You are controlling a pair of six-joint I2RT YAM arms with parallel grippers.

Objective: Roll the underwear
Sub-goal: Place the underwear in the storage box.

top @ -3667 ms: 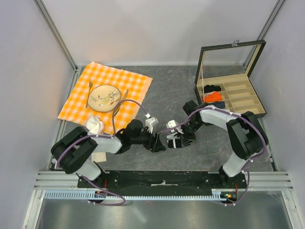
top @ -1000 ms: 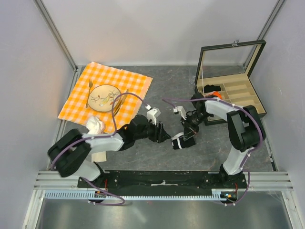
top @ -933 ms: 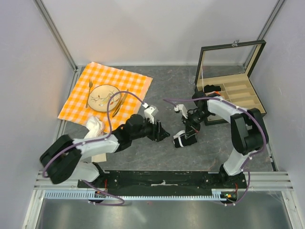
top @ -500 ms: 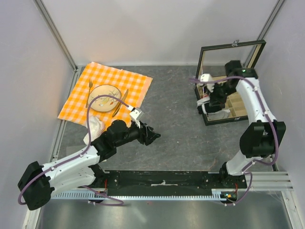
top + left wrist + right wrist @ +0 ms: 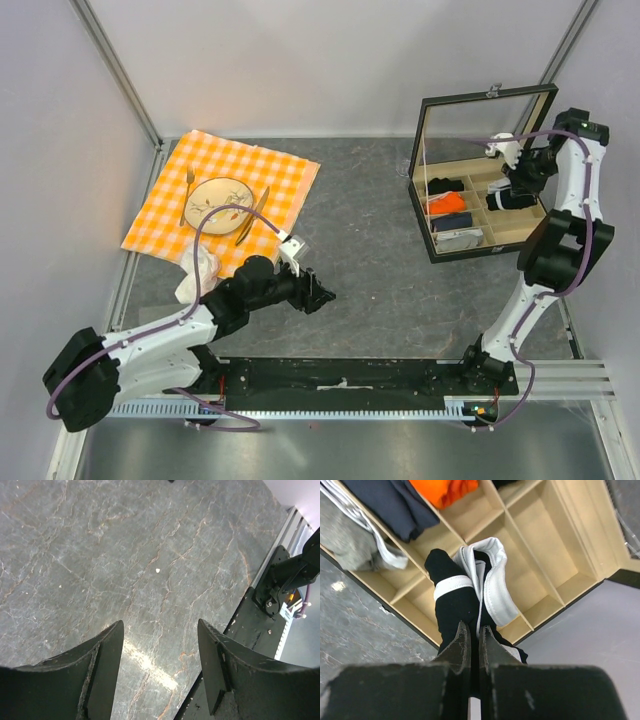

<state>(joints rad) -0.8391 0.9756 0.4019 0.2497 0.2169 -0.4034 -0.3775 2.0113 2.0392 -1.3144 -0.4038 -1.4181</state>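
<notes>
Your right tool (image 5: 470,630) is clamped on the rolled black fabric briefs with white waistband (image 5: 451,600), just beyond its tips over the tan wooden divided box (image 5: 547,535), probably ready to drop in; your left tool (image 5: 160,640) hovers spread above the grey counter (image 5: 100,555).

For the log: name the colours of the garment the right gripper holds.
The underwear is black with a white waistband, clearest in right wrist view.

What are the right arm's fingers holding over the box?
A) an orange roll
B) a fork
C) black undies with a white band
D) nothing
C: the right fingers are shut on the black fabric underwear with a white waistband, above the divided wooden box.
</notes>
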